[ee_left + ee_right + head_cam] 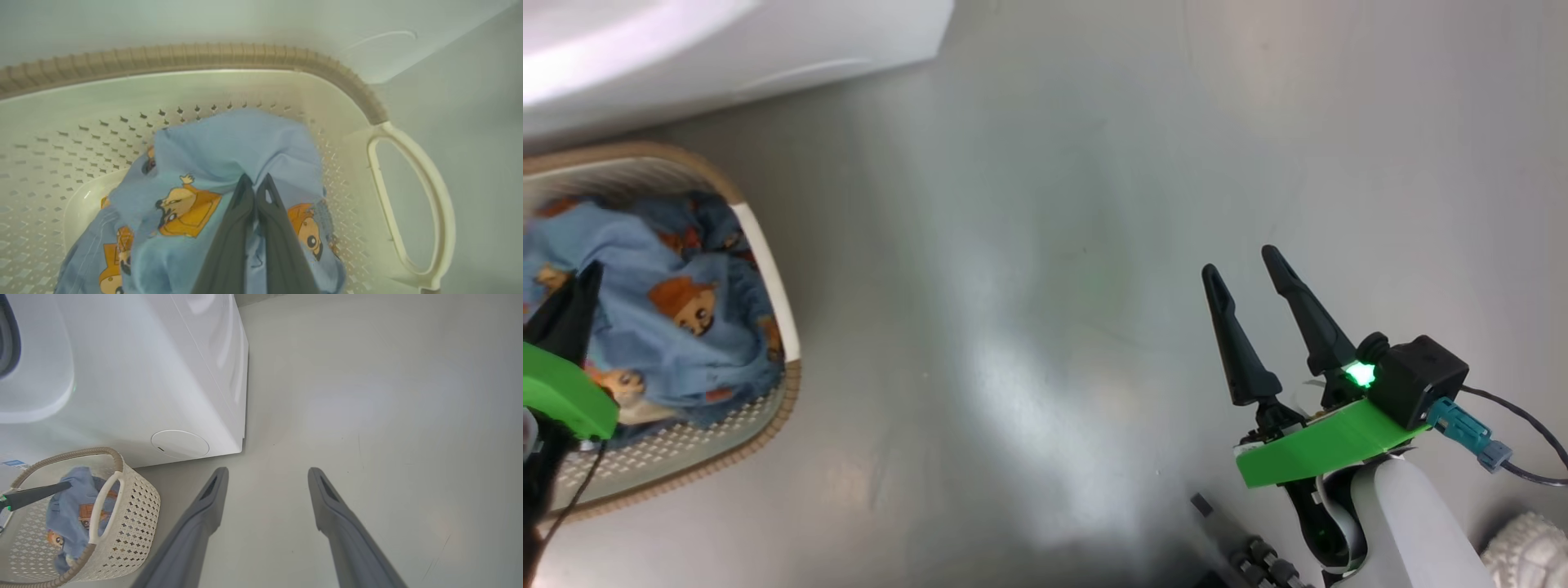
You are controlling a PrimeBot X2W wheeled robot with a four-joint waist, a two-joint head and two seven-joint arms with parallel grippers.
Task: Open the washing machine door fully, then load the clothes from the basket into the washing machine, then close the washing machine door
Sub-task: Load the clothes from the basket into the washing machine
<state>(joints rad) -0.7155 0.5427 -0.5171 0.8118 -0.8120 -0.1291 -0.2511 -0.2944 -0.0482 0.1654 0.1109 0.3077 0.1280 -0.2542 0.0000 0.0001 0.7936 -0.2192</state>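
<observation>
Deep in the basket [204, 55], at centre frame of the left wrist view, the left gripper [256, 179] has its jaws pressed together on a fold of the clothes [229, 147]. The hold is at the very tips, so the fabric may slip free on lifting. The garments lie bunched; one may trail, snag the perforated wall and tip the basket beside the washing machine [163, 375]. Right gripper [1241, 263], lower right of head view: jaws spread, empty.

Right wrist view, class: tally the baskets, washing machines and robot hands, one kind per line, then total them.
basket: 1
washing machine: 1
hands: 2 (left hand shut on the clothes, right hand open)
Total: 4
</observation>
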